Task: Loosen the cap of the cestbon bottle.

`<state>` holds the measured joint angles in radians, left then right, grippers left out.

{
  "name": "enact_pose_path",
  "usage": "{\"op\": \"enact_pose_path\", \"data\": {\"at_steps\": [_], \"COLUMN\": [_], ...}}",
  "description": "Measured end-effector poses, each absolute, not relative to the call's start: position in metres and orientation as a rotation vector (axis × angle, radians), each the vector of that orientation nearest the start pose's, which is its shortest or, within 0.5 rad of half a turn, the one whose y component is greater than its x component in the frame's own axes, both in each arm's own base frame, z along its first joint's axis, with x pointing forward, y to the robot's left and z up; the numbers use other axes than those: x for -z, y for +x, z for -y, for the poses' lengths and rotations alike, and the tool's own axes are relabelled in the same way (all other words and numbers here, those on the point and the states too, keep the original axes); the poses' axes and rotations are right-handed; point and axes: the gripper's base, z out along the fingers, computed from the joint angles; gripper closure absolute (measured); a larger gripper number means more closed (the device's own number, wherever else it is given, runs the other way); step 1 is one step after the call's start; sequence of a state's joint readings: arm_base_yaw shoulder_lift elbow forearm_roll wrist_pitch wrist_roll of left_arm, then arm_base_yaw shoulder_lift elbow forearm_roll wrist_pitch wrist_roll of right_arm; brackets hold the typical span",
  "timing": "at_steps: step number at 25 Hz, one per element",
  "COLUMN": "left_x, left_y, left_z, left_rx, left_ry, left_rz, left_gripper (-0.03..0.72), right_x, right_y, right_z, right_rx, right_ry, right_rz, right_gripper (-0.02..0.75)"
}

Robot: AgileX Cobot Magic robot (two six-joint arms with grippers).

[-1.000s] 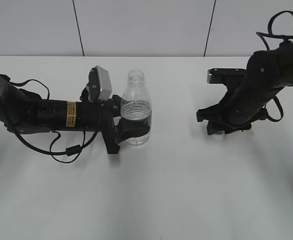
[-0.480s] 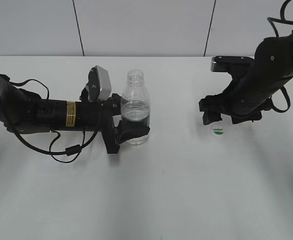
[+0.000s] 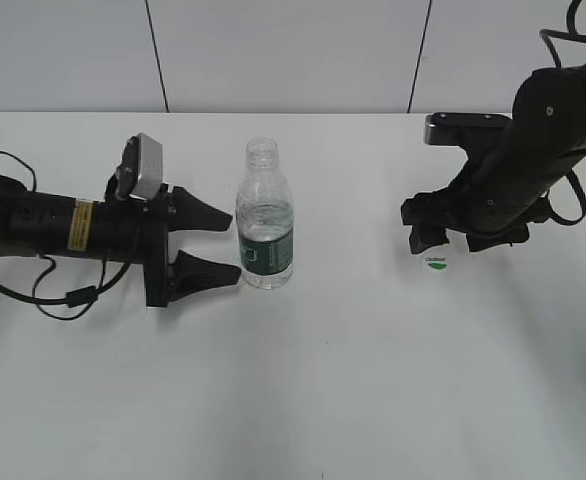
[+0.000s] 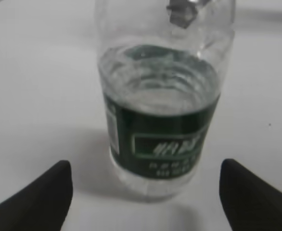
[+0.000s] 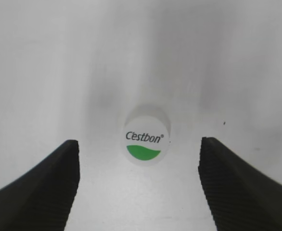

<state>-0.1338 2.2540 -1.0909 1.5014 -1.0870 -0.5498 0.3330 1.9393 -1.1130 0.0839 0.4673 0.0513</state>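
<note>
With both my grippers, left (image 3: 213, 245) and right (image 3: 453, 240), spread wide and empty, the uncapped clear ribbed plastic bottle (image 3: 265, 215) standing unsupported at frame centre could tip if bumped, and the small round white cap (image 3: 436, 263) at right could roll.

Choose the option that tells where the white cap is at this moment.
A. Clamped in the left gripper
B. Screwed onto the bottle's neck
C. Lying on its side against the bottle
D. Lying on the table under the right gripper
D: the cap lies printed side up on the table between the open fingers of the right gripper, while the bottle stands apart with its neck bare.
</note>
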Motion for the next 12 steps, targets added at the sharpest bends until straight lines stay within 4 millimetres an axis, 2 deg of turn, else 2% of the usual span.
{"op": "enact_pose_path", "data": {"at_steps": [3, 6, 12], "left_x": [-0.073, -0.086, -0.138], "left_y": [0.359, 0.366, 0.388], "left_z": [0.108, 0.09, 0.059], "left_rx": [0.897, 0.782, 0.225], "left_ry": [1.356, 1.353, 1.296], "left_rz": [-1.632, -1.686, -1.832], "left_gripper": [0.127, 0.13, 0.163], "right_x": [-0.135, -0.135, -0.135], "right_y": [0.349, 0.349, 0.349], "right_z": [-0.124, -0.124, -0.124], "right_rx": [-0.168, -0.168, -0.168], "right_ry": [-0.298, -0.298, -0.298], "right_rz": [-2.775, -2.776, -2.776], "right_gripper": [0.148, 0.148, 0.148]}}
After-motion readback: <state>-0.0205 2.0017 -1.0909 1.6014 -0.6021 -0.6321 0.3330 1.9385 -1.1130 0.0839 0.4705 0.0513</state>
